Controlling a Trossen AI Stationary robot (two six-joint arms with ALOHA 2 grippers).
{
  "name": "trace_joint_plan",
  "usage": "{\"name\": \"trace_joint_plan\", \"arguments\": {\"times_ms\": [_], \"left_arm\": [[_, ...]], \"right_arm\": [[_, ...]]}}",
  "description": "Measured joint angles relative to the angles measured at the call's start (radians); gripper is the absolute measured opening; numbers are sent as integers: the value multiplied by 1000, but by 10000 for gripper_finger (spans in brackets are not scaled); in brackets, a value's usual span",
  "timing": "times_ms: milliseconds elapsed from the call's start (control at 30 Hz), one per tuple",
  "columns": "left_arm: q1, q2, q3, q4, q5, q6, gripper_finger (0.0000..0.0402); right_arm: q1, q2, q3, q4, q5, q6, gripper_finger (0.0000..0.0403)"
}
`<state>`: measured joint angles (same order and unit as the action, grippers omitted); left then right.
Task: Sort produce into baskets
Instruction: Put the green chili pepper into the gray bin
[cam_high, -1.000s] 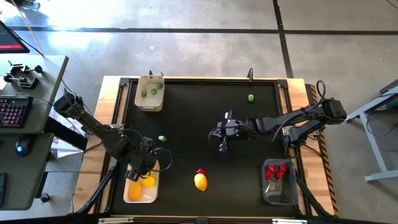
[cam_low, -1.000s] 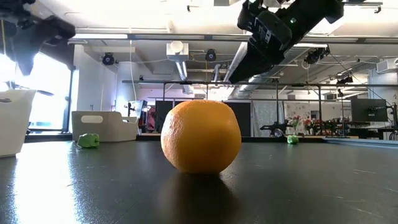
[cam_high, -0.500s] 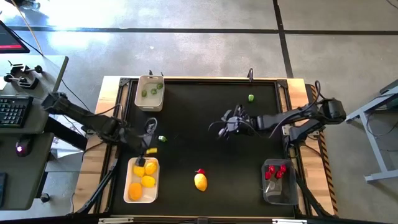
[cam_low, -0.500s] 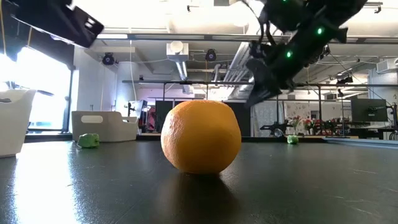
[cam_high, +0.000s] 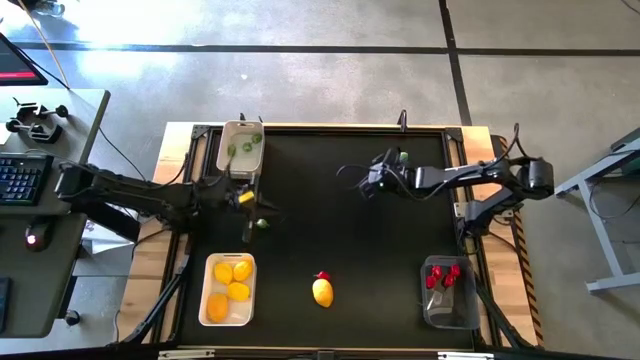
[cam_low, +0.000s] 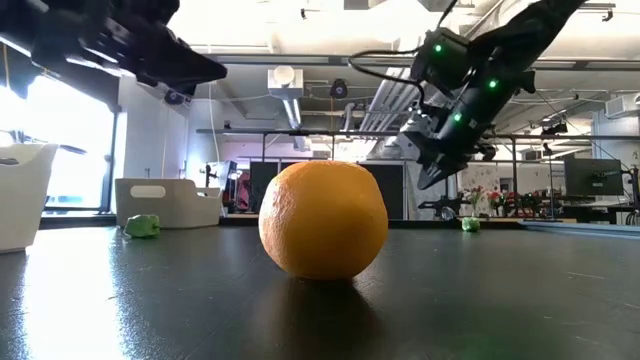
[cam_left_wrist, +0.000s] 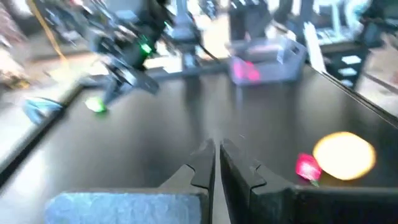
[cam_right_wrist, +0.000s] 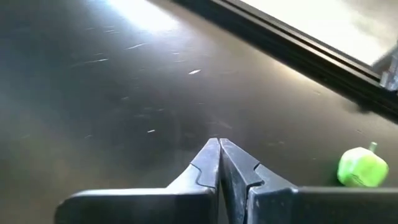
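centrally a dimpled round orange fruit on black table, left tool closed empty, right tool closed empty

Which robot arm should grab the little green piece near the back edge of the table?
Probably the right arm: its gripper hovers close beside the small green piece, fingers shut.

Left wrist view is smeared — the clear bin and its red pieces blur together.
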<state>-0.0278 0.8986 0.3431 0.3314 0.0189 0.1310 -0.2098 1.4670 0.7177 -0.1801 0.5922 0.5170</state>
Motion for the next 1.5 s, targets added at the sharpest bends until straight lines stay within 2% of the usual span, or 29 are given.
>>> {"name": "trace_joint_plan", "arguments": {"times_ms": [200, 433, 600, 733, 967, 1100, 1267, 1500], "left_arm": [[103, 0, -74, 199, 3, 30, 9], [169, 2, -83, 190, 3, -22, 8], [173, 2, -83, 188, 3, -15, 8], [172, 2, -83, 187, 3, -11, 9], [172, 2, -83, 188, 4, -6, 9], [172, 2, -83, 188, 4, -4, 9], [172, 2, -83, 188, 3, -3, 9], [172, 2, -83, 191, 3, -3, 9]], "right_arm": [[-61, 0, 0, -69, 2, 73, 29], [-133, 0, 1, -181, 89, 234, 116], [-200, 0, 1, -182, 89, 267, 150], [-241, 10, 1, -182, 88, 290, 156], [-269, 101, 0, -168, 90, 299, 156], [-269, 144, -1, -167, 132, 366, 156], [-289, 186, -1, -161, 137, 407, 156], [-303, 223, -1, -113, 141, 381, 143]]}}
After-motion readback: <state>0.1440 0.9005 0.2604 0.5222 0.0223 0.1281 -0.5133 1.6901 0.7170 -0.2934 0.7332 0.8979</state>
